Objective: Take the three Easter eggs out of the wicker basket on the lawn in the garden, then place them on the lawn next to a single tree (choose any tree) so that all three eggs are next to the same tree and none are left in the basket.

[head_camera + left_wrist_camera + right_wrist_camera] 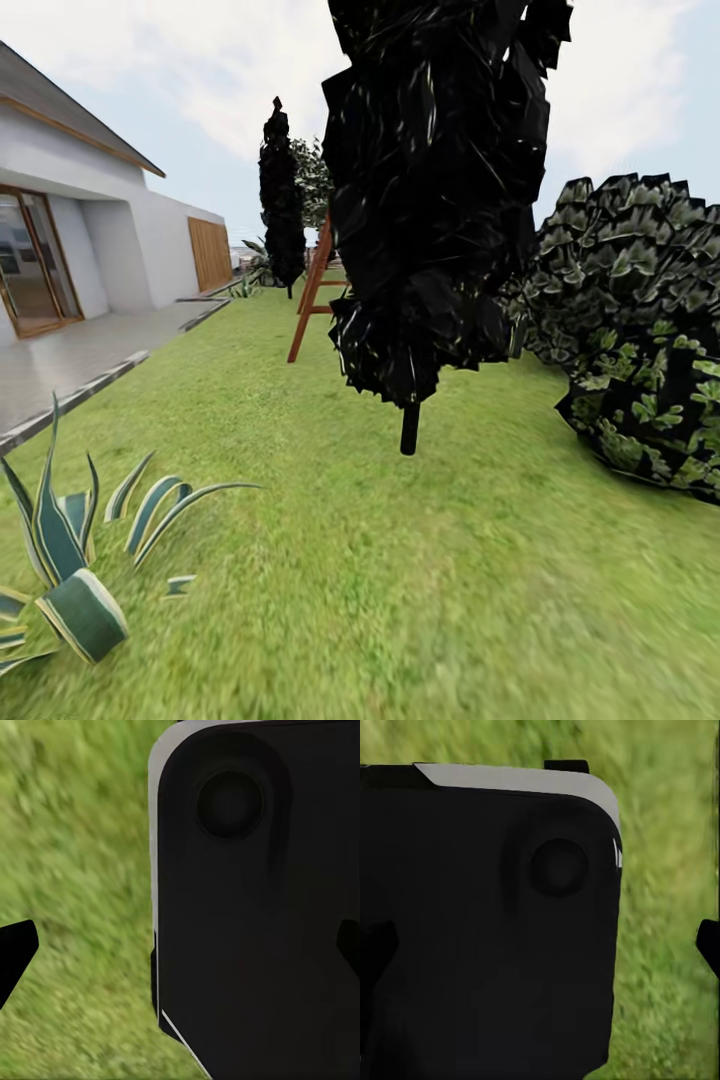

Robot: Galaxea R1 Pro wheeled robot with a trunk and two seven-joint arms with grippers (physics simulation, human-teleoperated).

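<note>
Across head view: lawn [420,580] wide, blurred green grass; dark conifer [435,190] on thin trunk stands mid-frame, blocking view beyond. Leafy shrub [640,330] at right, striped spiky agave [70,570] low left, reddish wooden ladder frame [312,290] behind conifer, white house [90,240] beside grey patio [70,365].

Left wrist view: black rounded robot body panel [255,915] over grass; left gripper fingertip [15,949] dark at edge, state cannot tell.

Right wrist view: similar black panel [487,930], grass beyond; right gripper fingertip [709,945] at edge, state cannot tell.

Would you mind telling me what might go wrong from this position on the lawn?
The dark conifer stands close ahead, so driving straight on might clip its thin trunk. The spiky striped plant sits near the left side and could snag the base. The leafy bush narrows the passage on the right.
</note>
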